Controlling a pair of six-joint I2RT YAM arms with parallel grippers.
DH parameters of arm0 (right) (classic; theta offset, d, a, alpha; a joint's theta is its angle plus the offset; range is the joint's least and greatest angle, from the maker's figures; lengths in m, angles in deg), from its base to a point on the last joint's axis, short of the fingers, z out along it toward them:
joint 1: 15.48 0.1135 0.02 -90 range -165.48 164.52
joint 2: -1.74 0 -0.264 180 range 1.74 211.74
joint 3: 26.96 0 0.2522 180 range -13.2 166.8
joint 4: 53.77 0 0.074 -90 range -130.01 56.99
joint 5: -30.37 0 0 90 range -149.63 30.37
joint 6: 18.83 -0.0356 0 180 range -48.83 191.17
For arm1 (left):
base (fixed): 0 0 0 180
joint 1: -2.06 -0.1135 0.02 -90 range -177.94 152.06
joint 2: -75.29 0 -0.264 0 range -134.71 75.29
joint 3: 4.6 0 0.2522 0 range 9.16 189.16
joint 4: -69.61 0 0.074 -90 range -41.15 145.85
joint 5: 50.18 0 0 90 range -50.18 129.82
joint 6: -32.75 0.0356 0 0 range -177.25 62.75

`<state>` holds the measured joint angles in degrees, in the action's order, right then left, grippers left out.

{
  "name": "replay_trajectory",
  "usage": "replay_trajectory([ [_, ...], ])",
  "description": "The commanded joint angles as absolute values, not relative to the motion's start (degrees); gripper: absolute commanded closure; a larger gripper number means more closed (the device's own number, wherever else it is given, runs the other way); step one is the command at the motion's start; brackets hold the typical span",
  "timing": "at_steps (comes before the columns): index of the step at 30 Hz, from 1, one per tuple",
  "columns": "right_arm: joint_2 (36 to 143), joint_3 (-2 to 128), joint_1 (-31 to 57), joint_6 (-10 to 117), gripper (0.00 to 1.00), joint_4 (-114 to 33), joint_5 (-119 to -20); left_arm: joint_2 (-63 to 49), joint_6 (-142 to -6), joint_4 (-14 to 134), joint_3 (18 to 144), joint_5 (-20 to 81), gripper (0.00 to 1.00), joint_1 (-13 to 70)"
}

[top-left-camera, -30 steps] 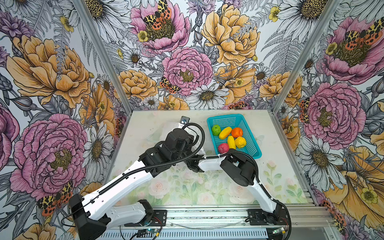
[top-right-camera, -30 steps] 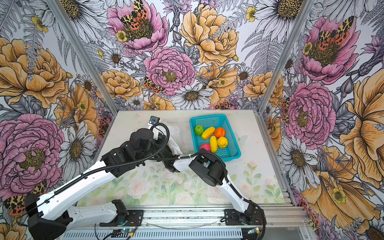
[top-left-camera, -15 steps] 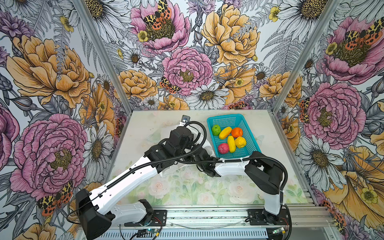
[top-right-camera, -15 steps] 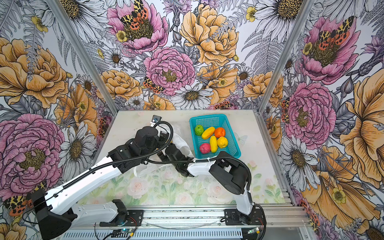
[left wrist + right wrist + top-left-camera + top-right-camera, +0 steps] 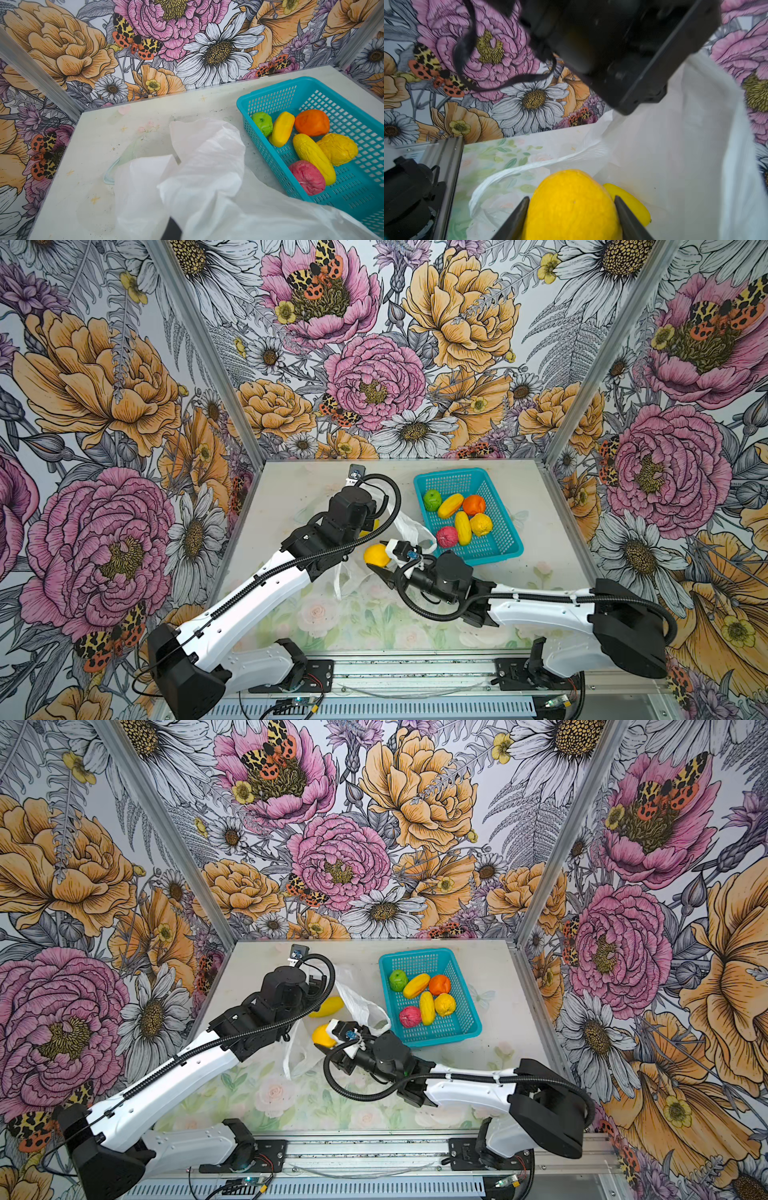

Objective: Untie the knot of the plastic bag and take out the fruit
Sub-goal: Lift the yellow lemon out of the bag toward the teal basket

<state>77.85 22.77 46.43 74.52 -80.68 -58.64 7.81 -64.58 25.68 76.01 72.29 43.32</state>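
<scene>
My right gripper [image 5: 571, 199] is closed around a lemon-like fruit [image 5: 569, 182], one finger on each flank. It sits near the corner of the basket [image 5: 451, 475] closest to me, on the side toward my left arm. It is clear of the table [image 5: 291, 489]. Just past it, a little farther from the basket, a yellow oblong fruit [image 5: 631, 199] is still inside the plastic bag [image 5: 207, 166]. A loop handle [image 5: 512, 171] trails loose over the table, so I judge the knot undone and the emptying step under way. My left gripper [image 5: 629, 104] is clamped on a fold of the bag and holds it raised beside the basket's long side. In the basket lie six fruits [image 5: 473, 504], with open floor at the end nearest me. The next move, as I read it, is to carry the lemon-like fruit over the rim without snagging the hanging plastic and release it on that open floor. The oblong one would be left to fetch.
</scene>
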Motion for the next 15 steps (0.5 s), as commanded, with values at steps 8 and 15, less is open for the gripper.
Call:
replay_trajectory([
  [8,59.0,6.78,37.32,73.36,0.83,-88.0,-38.55,6.58,-63.97,29.4,78.84,65.34,1.0,41.04],
  [15,57.0,3.0,17.65,52.06,0.84,-76.77,-30.85,6.29,-64.19,29.25,79.1,64.31,1.0,41.03],
])
